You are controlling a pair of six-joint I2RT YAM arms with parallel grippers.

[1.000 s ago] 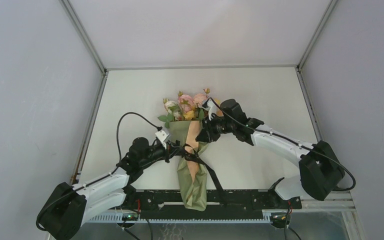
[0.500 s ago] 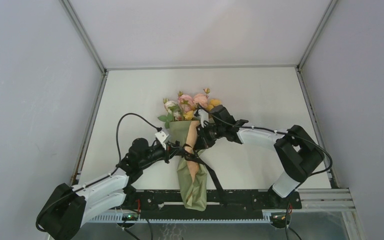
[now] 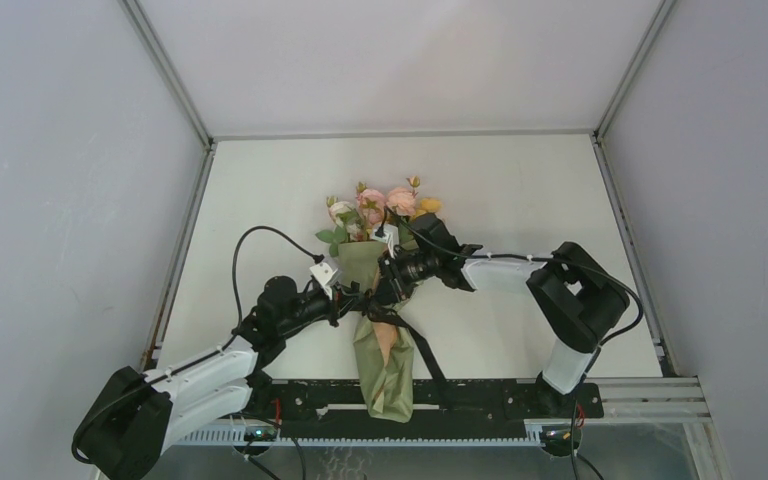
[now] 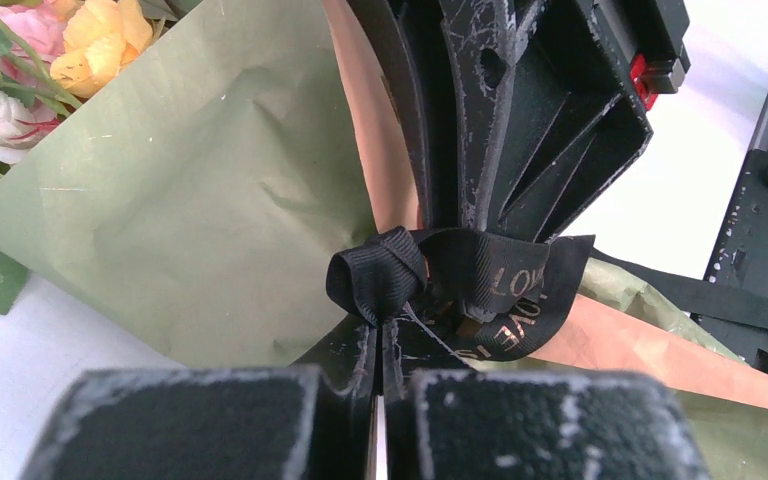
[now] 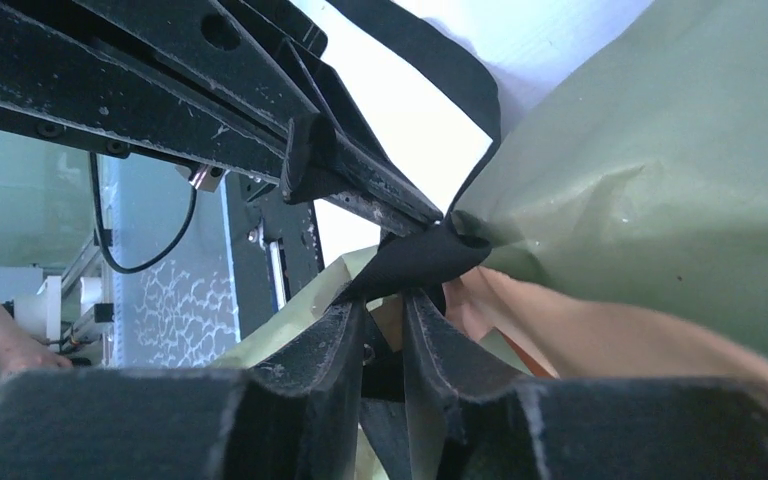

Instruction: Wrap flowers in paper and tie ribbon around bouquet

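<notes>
The bouquet (image 3: 384, 345) lies lengthwise in the middle of the surface (image 3: 530, 190). Its narrow end reaches over the near edge, and the flowers (image 3: 375, 210) point toward the far edge. The blooms are pink, yellow and whitish with green leaves, and they fan out of the wide mouth of the paper (image 4: 200, 190). The paper's olive face is turned outward, and a tan-orange strip shows down the front of the cone.

The black ribbon (image 4: 485, 290) circles the waist of the cone and bunches into a small loop at the front, with pale lettering on one band. One loose tail runs from the waist toward the near edge, to the right of the cone.

The left gripper (image 4: 380, 335) reaches in from the left side. Its fingers are pressed together and pinch the ribbon at the loop. The right gripper (image 5: 385, 320) comes in from the right, its tips just beside the left ones. Its fingers stand a narrow gap apart, with a fold of ribbon just beyond their tips. Both grippers meet at the same spot on the waist.
</notes>
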